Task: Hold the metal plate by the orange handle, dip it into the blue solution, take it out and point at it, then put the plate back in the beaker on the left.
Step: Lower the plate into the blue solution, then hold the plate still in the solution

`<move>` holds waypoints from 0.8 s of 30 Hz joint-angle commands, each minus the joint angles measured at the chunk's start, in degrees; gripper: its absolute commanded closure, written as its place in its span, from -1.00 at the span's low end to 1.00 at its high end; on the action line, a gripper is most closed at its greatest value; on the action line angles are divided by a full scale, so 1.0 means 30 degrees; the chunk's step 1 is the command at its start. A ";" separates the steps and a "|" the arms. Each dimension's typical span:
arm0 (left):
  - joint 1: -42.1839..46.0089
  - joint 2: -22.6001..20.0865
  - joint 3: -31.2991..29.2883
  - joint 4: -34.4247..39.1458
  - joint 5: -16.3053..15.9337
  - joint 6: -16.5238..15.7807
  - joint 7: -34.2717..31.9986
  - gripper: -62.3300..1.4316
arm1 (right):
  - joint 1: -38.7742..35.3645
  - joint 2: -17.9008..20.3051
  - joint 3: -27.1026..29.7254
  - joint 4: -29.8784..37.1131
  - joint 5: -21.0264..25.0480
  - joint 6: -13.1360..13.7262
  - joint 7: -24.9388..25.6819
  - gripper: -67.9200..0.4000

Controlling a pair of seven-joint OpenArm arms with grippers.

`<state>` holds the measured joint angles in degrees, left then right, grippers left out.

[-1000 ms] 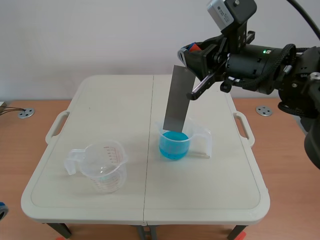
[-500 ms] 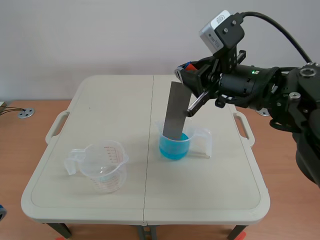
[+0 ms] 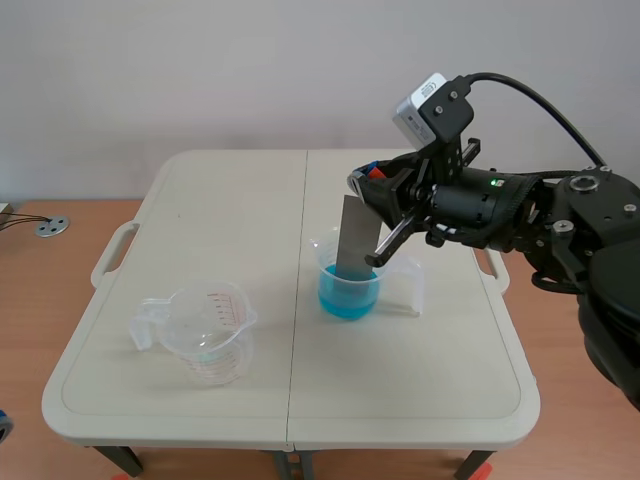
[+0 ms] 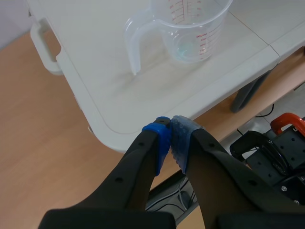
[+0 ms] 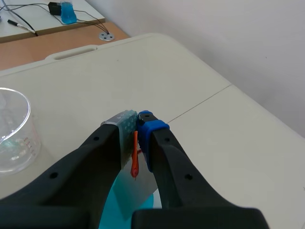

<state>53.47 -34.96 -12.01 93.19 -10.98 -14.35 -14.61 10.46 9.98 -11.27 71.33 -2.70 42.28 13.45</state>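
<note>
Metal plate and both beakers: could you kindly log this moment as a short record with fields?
metal plate: nearly upright, lower end inside the blue beaker
right claw: shut on the orange handle at the plate's top
blue beaker: holds blue solution, right of the table's seam
empty beaker: clear, on the table's left half
left claw: shut on nothing, by the table's near edge

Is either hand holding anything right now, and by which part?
The right hand holds the plate by its orange handle, at the plate's upper end. The left hand is shut on nothing.
</note>
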 commanded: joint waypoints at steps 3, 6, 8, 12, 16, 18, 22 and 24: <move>-0.0058 -0.0102 -0.0007 0.0168 -0.0124 0.0022 -0.0131 0.91 | 0.0430 -0.0007 -0.0022 -0.0240 -0.0342 0.0146 0.0750 0.95; -0.0058 -0.0102 -0.0007 0.0168 -0.0124 0.0022 -0.0124 0.91 | 0.0430 -0.0007 -0.0022 -0.0532 -0.0561 0.0146 0.0962 0.95; -0.0058 -0.0102 -0.0007 0.0168 -0.0124 0.0022 -0.0124 0.91 | 0.0430 -0.0007 -0.0022 -0.0707 -0.0619 0.0146 0.1013 0.95; -0.0058 -0.0102 -0.0007 0.0168 -0.0124 0.0022 -0.0124 0.91 | 0.0430 0.0000 -0.0022 -0.0991 -0.0627 0.0146 0.1013 0.95; -0.0058 -0.0102 -0.0007 0.0168 -0.0124 0.0022 -0.0124 0.91 | 0.0430 0.0000 -0.0022 -0.1115 -0.0656 0.0146 0.1013 0.95; -0.0058 -0.0102 -0.0007 0.0168 -0.0124 0.0022 -0.0124 0.91 | 0.0430 0.0000 -0.0022 -0.1122 -0.0707 0.0146 0.1013 0.95; -0.0058 -0.0102 -0.0007 0.0168 -0.0124 0.0022 -0.0124 0.91 | 0.0430 0.0000 -0.0022 -0.1122 -0.0852 0.0146 0.1013 0.95; -0.0058 -0.0102 -0.0007 0.0168 -0.0124 0.0022 -0.0124 0.91 | 0.0430 0.0000 -0.0022 -0.1122 -0.0918 0.0146 0.1013 0.95</move>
<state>53.47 -34.96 -12.01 93.19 -10.98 -14.35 -14.41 10.61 9.98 -11.27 68.10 -5.17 42.26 16.49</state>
